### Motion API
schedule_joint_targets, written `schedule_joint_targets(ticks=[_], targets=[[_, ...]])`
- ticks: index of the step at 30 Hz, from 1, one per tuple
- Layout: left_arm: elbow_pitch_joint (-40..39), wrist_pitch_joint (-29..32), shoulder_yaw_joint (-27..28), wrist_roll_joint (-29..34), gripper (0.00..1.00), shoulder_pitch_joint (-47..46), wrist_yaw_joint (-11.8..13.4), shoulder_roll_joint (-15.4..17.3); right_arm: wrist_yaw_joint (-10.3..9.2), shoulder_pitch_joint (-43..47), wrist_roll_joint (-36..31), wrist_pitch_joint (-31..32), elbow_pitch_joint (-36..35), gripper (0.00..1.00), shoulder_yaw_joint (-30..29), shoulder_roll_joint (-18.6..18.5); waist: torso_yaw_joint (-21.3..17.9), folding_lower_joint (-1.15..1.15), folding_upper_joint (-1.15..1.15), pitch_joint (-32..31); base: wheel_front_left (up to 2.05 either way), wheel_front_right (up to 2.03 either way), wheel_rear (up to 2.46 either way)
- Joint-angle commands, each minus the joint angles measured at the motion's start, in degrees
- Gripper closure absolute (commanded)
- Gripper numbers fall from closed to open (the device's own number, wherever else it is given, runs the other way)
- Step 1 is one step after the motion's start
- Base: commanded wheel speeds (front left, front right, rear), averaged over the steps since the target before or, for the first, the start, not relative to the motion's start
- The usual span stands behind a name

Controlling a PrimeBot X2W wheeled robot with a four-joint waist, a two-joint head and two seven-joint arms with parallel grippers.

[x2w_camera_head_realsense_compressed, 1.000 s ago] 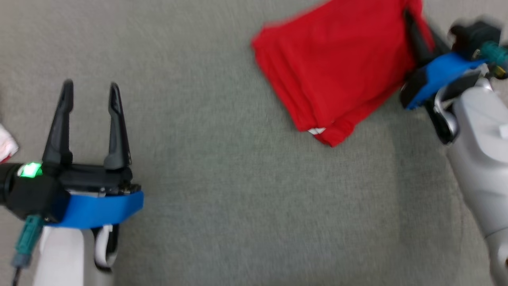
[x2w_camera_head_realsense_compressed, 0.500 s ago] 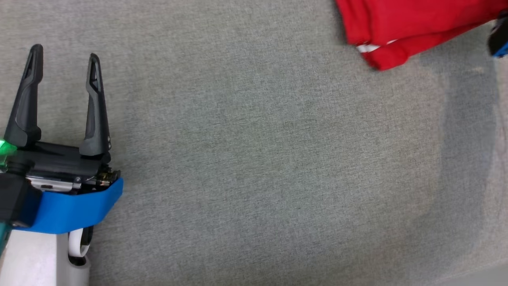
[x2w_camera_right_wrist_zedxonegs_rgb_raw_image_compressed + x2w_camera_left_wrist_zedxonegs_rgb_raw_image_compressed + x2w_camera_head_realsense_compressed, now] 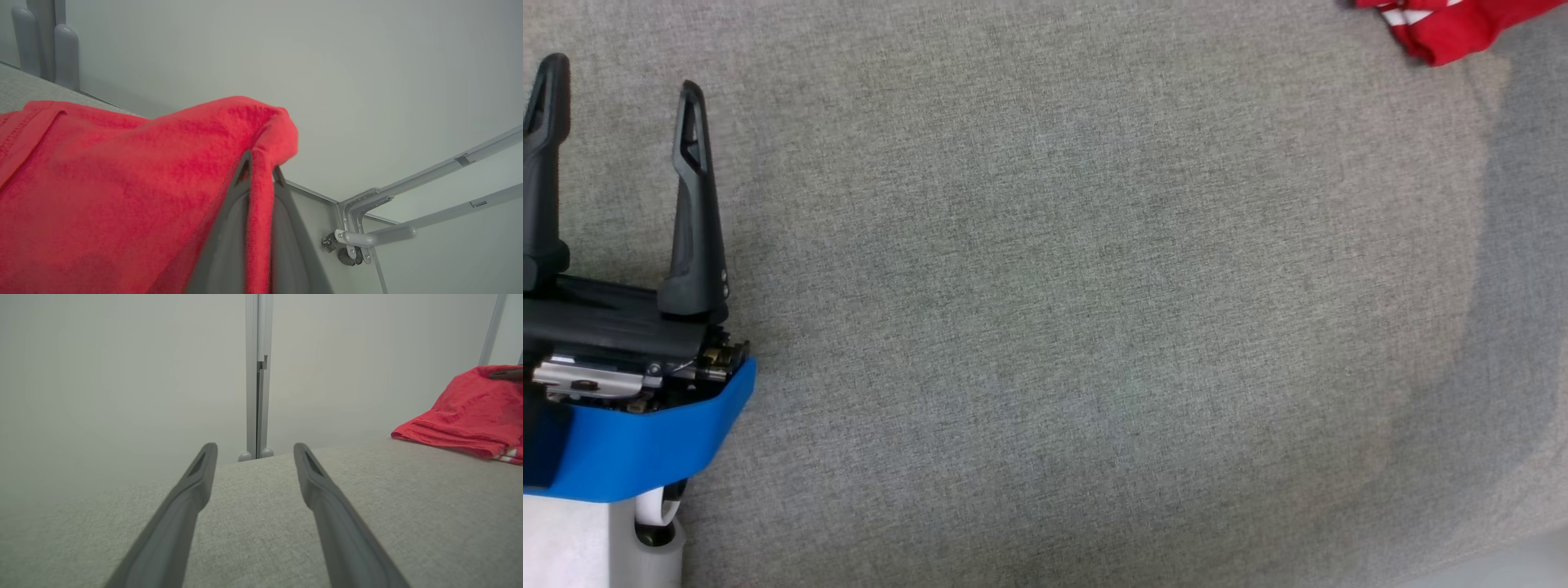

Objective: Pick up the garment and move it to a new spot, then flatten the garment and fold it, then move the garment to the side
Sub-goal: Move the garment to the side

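A: How does the left gripper (image 3: pixel 621 73) stand?
B: Spread wide, nothing between its long dark fingers, low over the grey woven fabric surface (image 3: pixel 1045 294).
A: And the right gripper (image 3: pixel 261 167)?
B: Clamped tight on a fold of the red knit garment with white stripes (image 3: pixel 122 183); cloth drapes over both fingertips.
A: Where does the garment lie?
B: At the head view's upper right corner, its folded edge on the surface, well apart from the left gripper.
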Motion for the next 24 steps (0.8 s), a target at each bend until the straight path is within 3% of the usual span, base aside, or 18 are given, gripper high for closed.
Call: schedule_joint_targets(ticks=[1,5,7,8,12,24], targets=[[0.25,-0.14,0.5,-0.12,0.0,-0.76,-0.08,0.42,-0.01,-1.81,-0.78,0.39,0.43,1.0,0.41,-0.91,0.14,0.0,0.0,0.31,0.0,0.0,0.0],[0.86,-0.13,1.1,-0.37,0.0,-0.46,-0.09,0.72,-0.01,-3.7,-2.33,2.32,2.12,1.0,0.81,-0.44,0.39,0.0,0.0,0.67,0.0,0.0,0.0],[0.9,-0.13,1.25,-0.55,0.0,-0.51,-0.09,0.3,-0.01,-4.64,-2.99,2.62,2.76,0.27,0.53,-0.36,0.71,0.0,0.0,0.59,0.0,0.0,0.0],[0.95,-0.13,1.24,-0.61,0.0,-0.49,-0.09,0.11,-0.01,-4.78,-3.32,2.91,3.2,0.0,0.35,-0.35,0.88,0.0,0.0,0.49,0.0,0.0,0.0],[1.46,-0.14,1.37,-0.76,0.0,-0.29,-0.09,-0.62,-0.01,-5.13,-5.4,2.79,4.43,0.0,0.89,-0.22,1.48,0.0,0.0,-0.54,0.0,0.0,0.0],[5.85,-0.14,3.49,-1.24,0.0,4.26,-0.08,-4.58,-0.01,-0.26,-5.23,-6.02,2.93,0.0,0.17,6.26,3.48,0.0,0.0,-10.25,0.0,0.0,0.0]])
